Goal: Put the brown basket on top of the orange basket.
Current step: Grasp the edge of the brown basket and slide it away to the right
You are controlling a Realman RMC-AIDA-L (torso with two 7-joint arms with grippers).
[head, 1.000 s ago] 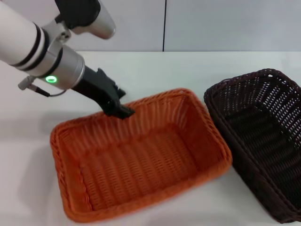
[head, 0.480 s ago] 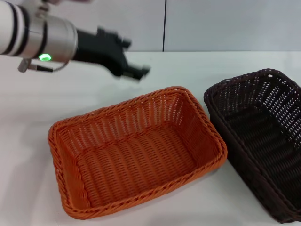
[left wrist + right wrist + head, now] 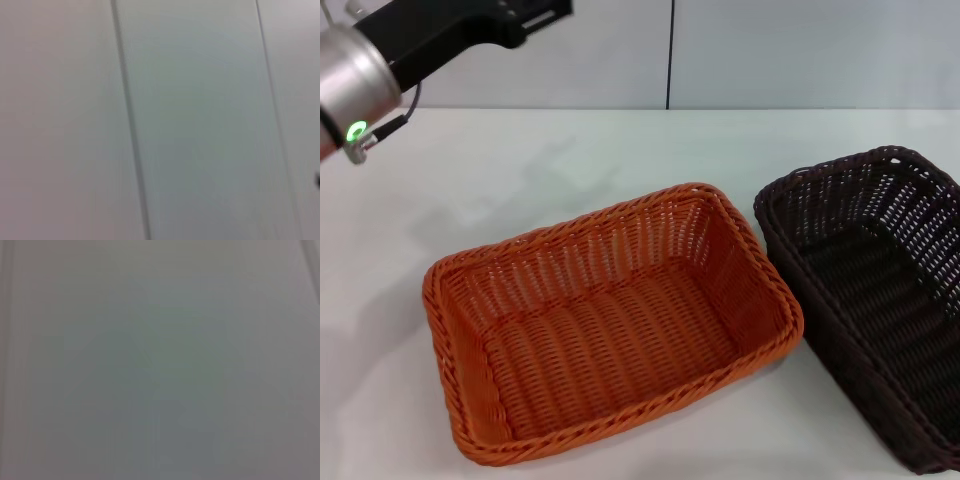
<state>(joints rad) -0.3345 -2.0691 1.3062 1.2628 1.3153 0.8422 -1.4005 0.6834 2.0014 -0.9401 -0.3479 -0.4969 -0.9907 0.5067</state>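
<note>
While the left gripper (image 3: 545, 10) hangs high at the far left, well clear of both baskets, it is open. The orange basket (image 3: 610, 320) sits on the white bench (image 3: 620, 150). The brown basket (image 3: 880, 300) stands just beside it on the right, their rims nearly touching.

Right wrist view: a plain, pale grey-green surface (image 3: 160, 360) fills the whole picture.
Texture: smooth, with faint seam lines at the left edge and top right corner.
Shading: a little darker toward one side, with a faint pinkish band along an edge.
What the surface is: cannot tell.
</note>
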